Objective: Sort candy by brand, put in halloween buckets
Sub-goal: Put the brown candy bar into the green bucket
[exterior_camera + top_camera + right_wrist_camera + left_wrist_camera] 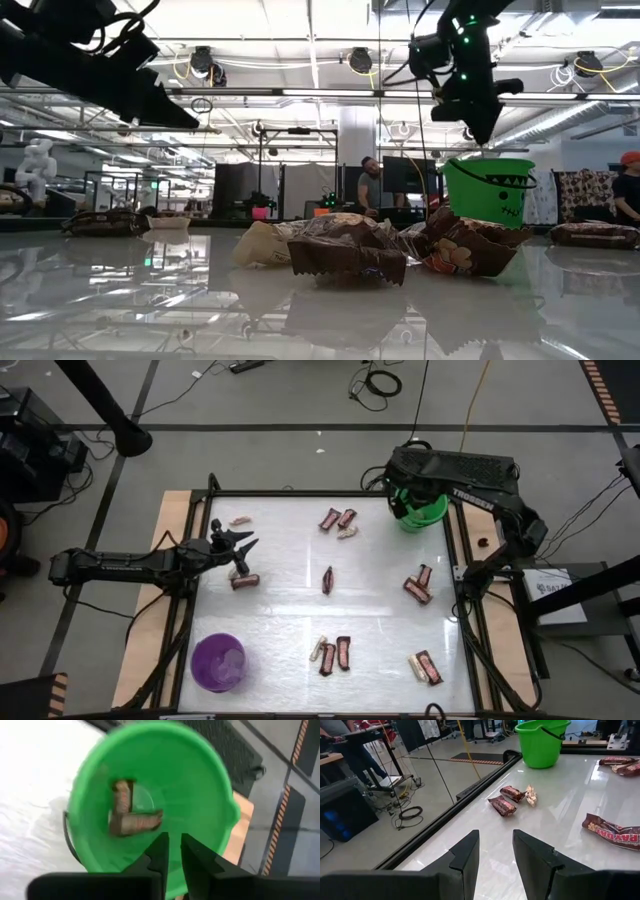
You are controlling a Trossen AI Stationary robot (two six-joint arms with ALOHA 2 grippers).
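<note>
The green bucket (428, 513) stands at the table's far right corner, and two dark red-brown candy bars (127, 815) lie on its bottom. My right gripper (174, 847) hangs over the bucket's mouth, pointing steeply down. Its fingers are a narrow gap apart with nothing between them. The purple bucket (218, 662) stands at the near left. Candy bars lie scattered on the table: a pair (338, 519) at the far middle, one (328, 580) at the centre, others (333, 653) near the front. My left gripper (495, 855) waits open over the table's left side, beside a bar (245, 581).
More candy lies at the right (418, 585), near right (427, 667) and far left (240, 520). A black frame (330, 492) rims the table. The low view shows a person (372, 185) in the room behind.
</note>
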